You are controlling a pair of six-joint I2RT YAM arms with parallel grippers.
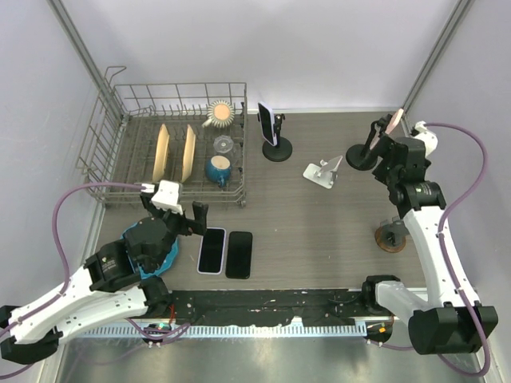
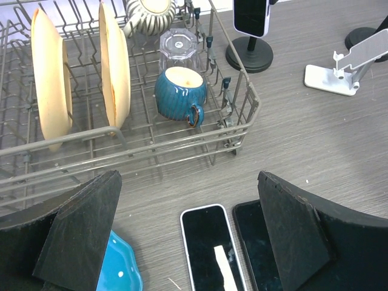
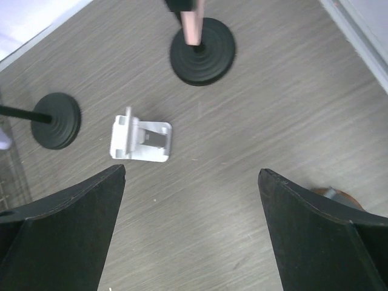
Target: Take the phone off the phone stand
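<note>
A dark phone (image 1: 265, 121) stands upright on a black round-based stand (image 1: 277, 149) right of the dish rack; it also shows in the left wrist view (image 2: 250, 15). A pink-cased phone (image 1: 393, 121) sits on a second black stand (image 1: 361, 155) at the far right; in the right wrist view its edge (image 3: 192, 21) shows above the base (image 3: 202, 51). My right gripper (image 1: 385, 150) is open and empty, right beside that stand (image 3: 191, 176). My left gripper (image 1: 188, 215) is open and empty over the table near two flat phones (image 2: 188, 182).
A white folding stand (image 1: 322, 172) stands empty mid-table. A white-edged phone (image 1: 211, 250) and a black phone (image 1: 239, 254) lie flat at the front. A dish rack (image 1: 172, 187) holds plates and cups. A blue plate (image 2: 118, 270) lies under the left arm. A brown disc (image 1: 391, 237) lies right.
</note>
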